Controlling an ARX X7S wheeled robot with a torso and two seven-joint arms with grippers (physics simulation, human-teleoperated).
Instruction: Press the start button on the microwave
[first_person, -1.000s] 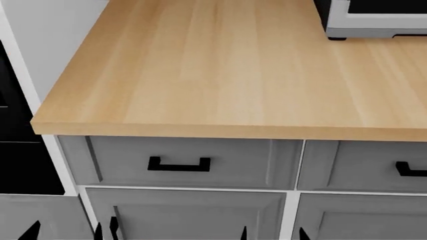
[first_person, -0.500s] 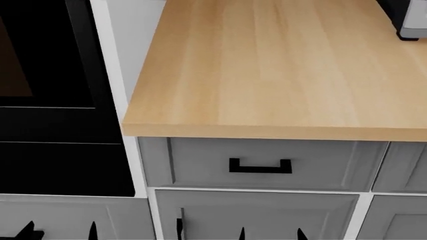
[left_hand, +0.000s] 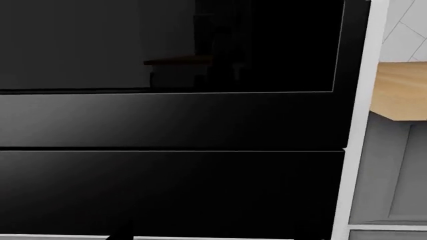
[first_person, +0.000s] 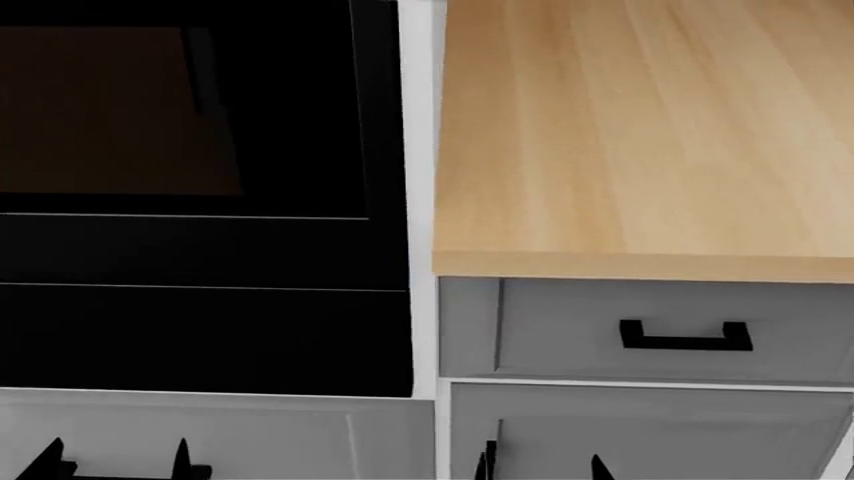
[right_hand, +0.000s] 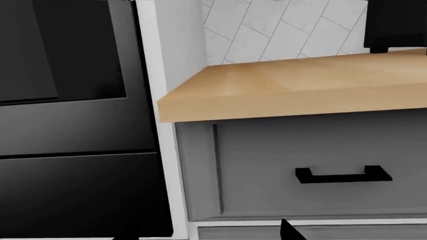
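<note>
While the oven (first_person: 200, 150) fills your head view: no microwave clearly seen there.
Microwave: likely in the tall built-in unit on the left, which you're moving towards. Only part of the unit shows, so I can't swear to it.
Start button: not in view, so there's nothing to aim at yet.
Handling: a rigid, heavy box likely built into the tall unit. Press one fingertip squarely and gently. Go for the button alone, not the door.
Left gripper (first_person: 120, 465): low by the oven's bottom edge, tips spread, nothing between them.
Right gripper (first_person: 541, 468): low in front of the drawer (first_person: 667, 330), tips apart, empty too.
Around: black handle (first_person: 685, 338) on the drawer, white tiles (right_hand: 287, 30) behind the counter.
In the way: the counter edge juts out above the right claw, so you'll need to keep that arm clear of it.
</note>
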